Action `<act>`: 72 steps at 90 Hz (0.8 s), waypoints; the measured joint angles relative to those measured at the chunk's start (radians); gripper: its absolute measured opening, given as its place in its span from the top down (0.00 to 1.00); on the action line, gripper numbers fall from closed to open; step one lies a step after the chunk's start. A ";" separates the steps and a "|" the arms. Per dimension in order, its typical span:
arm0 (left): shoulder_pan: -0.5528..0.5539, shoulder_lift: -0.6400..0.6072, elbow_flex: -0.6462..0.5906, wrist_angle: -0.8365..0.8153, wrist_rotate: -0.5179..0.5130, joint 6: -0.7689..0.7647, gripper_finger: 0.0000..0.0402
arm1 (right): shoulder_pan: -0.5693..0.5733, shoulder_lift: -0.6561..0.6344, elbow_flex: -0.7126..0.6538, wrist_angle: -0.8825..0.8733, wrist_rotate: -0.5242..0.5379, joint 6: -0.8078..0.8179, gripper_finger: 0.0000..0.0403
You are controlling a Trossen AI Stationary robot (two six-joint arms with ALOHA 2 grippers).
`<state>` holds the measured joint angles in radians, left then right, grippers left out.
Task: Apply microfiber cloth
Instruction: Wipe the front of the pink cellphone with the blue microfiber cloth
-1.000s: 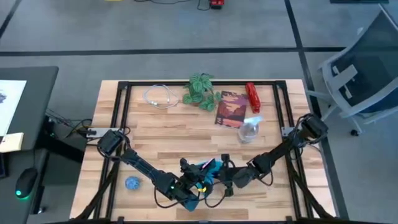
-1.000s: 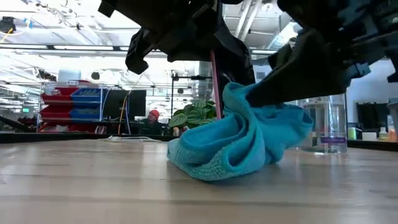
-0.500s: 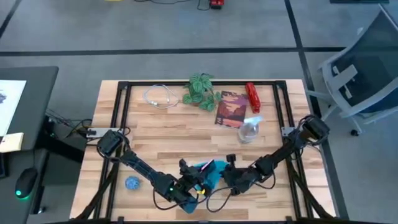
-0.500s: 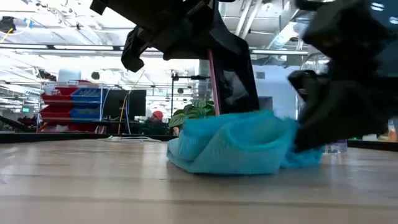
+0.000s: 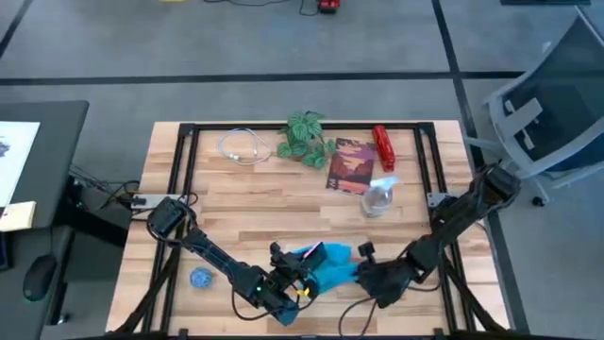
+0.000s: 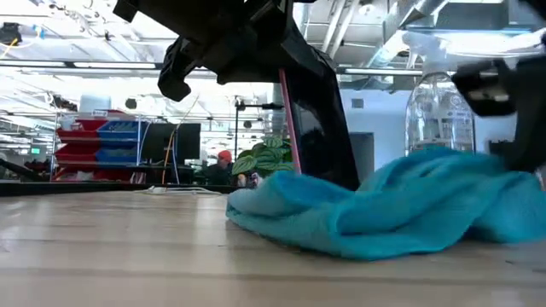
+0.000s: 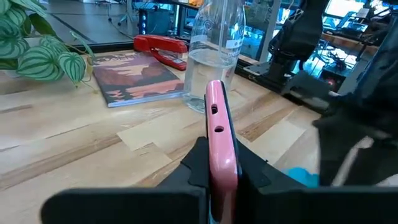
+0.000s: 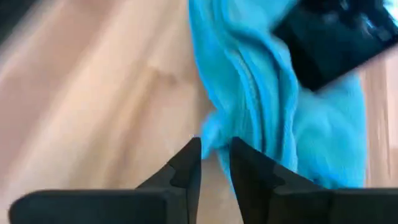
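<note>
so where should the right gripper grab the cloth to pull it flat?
Probably the loose bunched edge of the cloth on its right, farthest from the phone held upright by the left gripper. The cloth spreads low toward that side, so come in low from the right, where the right gripper already pinches it.

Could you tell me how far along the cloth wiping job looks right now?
Done: the left tool holds the phone upright. In hand: the right tool pinches the microfiber cloth at its edge, spread on the table by the phone. Left: wiping the screen.
</note>
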<state>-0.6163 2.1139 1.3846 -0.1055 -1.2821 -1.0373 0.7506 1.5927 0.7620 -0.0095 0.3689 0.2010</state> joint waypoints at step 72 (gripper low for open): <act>-0.002 -0.008 -0.001 -0.014 0.021 -0.023 0.98 | -0.111 0.318 0.059 0.397 -0.073 -0.228 0.62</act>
<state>-0.6186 2.1063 1.3834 -0.1199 -1.2606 -1.0601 0.6399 1.9111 0.8207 0.3871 0.2962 -0.0273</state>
